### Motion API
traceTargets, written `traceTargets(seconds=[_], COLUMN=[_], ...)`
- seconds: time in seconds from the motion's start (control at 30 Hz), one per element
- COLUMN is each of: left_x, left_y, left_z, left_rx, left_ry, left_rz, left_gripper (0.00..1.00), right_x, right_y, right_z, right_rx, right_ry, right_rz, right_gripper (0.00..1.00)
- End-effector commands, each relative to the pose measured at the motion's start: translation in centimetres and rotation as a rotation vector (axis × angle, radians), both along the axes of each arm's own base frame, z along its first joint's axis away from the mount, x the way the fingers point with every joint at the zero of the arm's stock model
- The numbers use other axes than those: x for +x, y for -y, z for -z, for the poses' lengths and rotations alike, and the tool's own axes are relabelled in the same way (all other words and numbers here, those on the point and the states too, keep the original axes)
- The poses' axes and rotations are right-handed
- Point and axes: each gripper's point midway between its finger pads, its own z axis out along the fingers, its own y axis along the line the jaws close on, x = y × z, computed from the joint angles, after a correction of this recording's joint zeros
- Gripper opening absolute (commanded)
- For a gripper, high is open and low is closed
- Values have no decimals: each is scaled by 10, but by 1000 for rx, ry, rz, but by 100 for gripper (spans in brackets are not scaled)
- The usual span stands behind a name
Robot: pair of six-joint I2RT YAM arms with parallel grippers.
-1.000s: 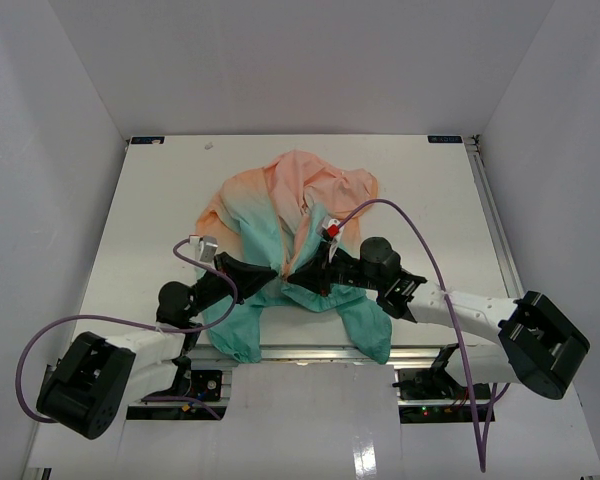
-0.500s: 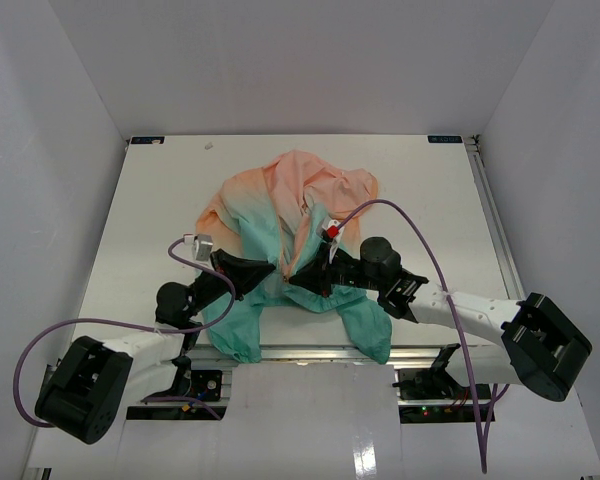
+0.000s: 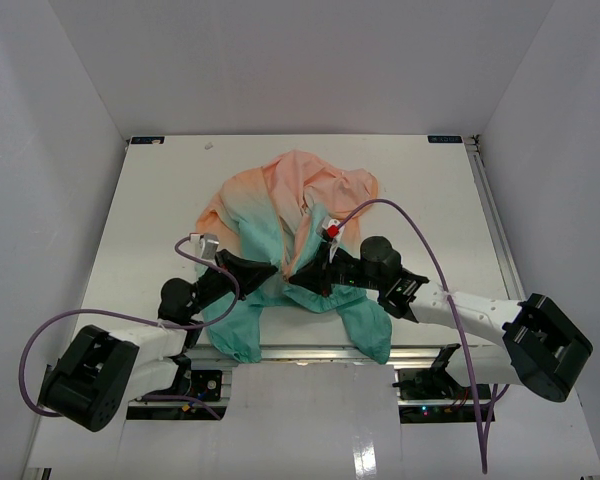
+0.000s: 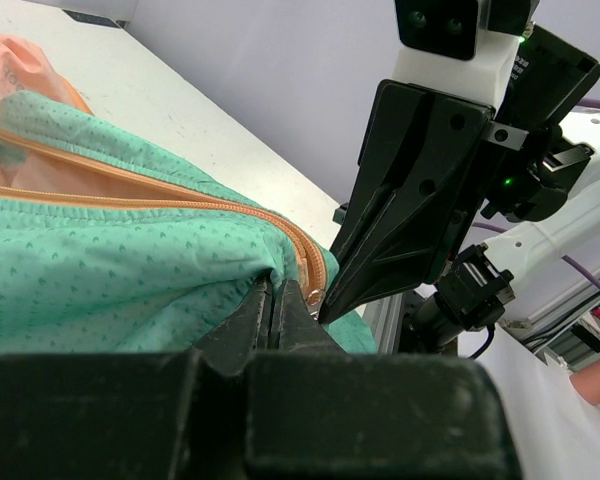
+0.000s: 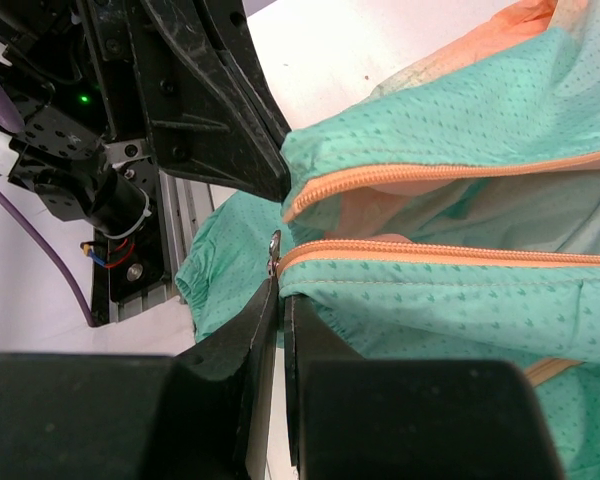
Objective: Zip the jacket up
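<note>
Sprawling over the middle of the white table (image 3: 150, 200), the jacket (image 3: 300, 190) lies crumpled, peach-orange toward the far edge and teal-green toward the robot, with 2 teal lobes reaching the near edge. The left arm (image 3: 150, 335) and right arm (image 3: 460, 310) angle in from the 2 near corners and meet at the teal hem in the middle of the garment.

The left gripper (image 3: 273, 270) has its jaws pressed together on a fold of teal fabric right beside the bottom of the front opening; its own wrist view shows the cloth pinched at the fingertips. The right gripper (image 3: 292, 274) sits just beside it, tip to tip, with jaws likewise closed to a slit, pinching the hem end of the other front edge.

Between them the front is unzipped: the orange zipper tape (image 5: 460, 170) runs as 2 separate strips, 1 above the other in the right wrist view, with peach lining showing in the gap. A small metal piece (image 5: 273, 243) sits at the end of the lower strip, just above the right fingertips.
</note>
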Motion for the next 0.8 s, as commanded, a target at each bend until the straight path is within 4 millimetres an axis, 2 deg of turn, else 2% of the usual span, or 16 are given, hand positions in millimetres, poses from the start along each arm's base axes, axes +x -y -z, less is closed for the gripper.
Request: traceTargets(seconds=[0.0, 0.57, 0.77], left_x=[-3, -29, -25], left_y=[5, 14, 11], left_z=[-17, -19, -20], left_rx=[-12, 8, 1], left_ry=[73, 107, 114], left_rz=[39, 174, 128], left_gripper=[0, 0, 0], right_x=[6, 18, 12], right_y=[-6, 1, 9], right_z=[-37, -38, -42], right_rx=[77, 83, 93], right_ry=[63, 39, 61], right_rz=[-3, 41, 12], right_gripper=[8, 8, 8])
